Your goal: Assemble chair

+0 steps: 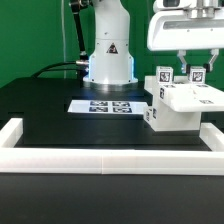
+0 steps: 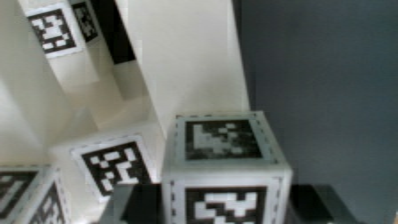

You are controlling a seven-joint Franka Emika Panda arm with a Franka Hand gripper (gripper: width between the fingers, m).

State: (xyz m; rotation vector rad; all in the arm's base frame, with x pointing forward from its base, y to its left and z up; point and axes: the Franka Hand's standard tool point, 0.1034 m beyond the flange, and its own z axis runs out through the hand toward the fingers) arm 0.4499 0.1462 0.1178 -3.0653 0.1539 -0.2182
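The chair [image 1: 178,103] is a partly joined cluster of white blocky pieces with black-and-white tags. It stands on the black table at the exterior view's right, against the corner of the rail. My gripper [image 1: 189,67] hangs straight above it. Its fingers come down on either side of an upright tagged post [image 1: 196,73] at the top of the chair. In the wrist view the post [image 2: 221,150] fills the gap of the gripper [image 2: 226,208]. A dark finger [image 2: 146,206] presses each side of it. Other tagged chair panels [image 2: 107,165] lie beside it.
The marker board [image 1: 104,105] lies flat in front of the robot base [image 1: 108,62]. The low white border rail [image 1: 100,157] runs along the front and up both sides, close to the chair on the exterior view's right. Bare black table lies to the left.
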